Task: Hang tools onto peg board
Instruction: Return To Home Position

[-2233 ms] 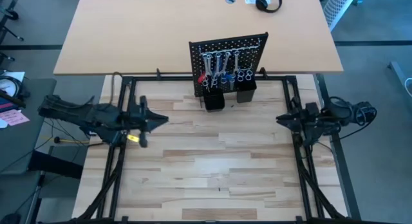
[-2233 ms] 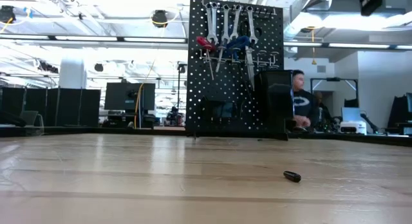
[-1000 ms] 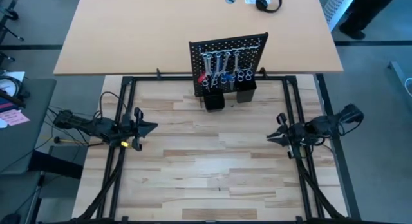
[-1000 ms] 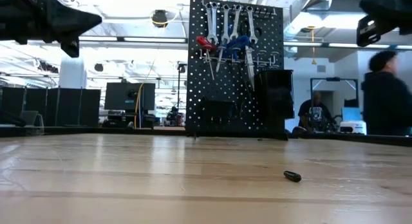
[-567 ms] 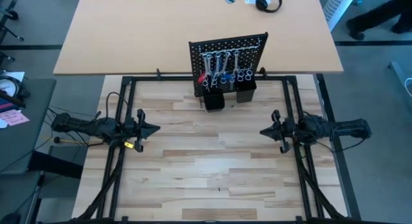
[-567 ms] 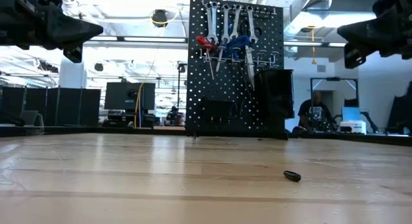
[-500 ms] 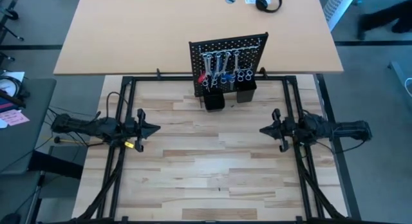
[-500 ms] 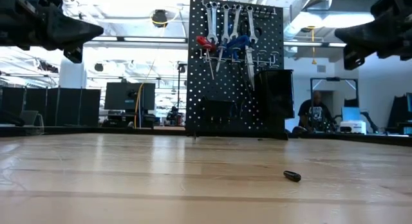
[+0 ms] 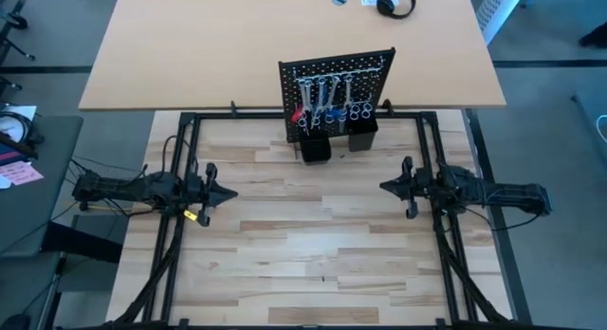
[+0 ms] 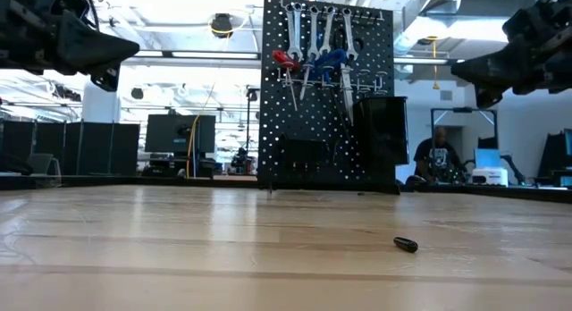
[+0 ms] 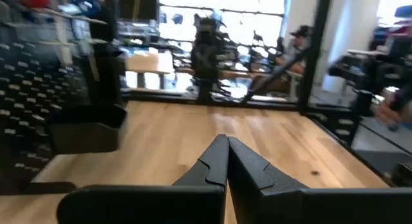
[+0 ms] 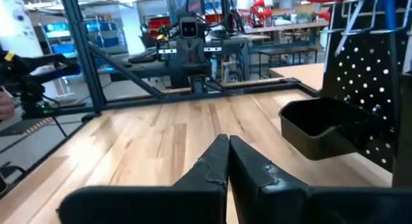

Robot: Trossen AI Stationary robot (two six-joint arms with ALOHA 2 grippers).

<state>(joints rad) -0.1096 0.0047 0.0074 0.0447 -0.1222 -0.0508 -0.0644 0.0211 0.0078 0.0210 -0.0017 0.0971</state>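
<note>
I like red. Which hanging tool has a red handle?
The leftmost tool on the peg board; the wrenches are silver, the blue-handled tools hang beside it.

1. Left claw hovers above the tabletop's left edge, fingers pressed together, arm stretched level and pointing inward.
2. Right claw mirrors it above the right edge, fingers likewise together.

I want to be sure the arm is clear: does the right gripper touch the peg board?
Apart. The high view shows a wide strip of bare table between the right gripper and the peg board.
</note>
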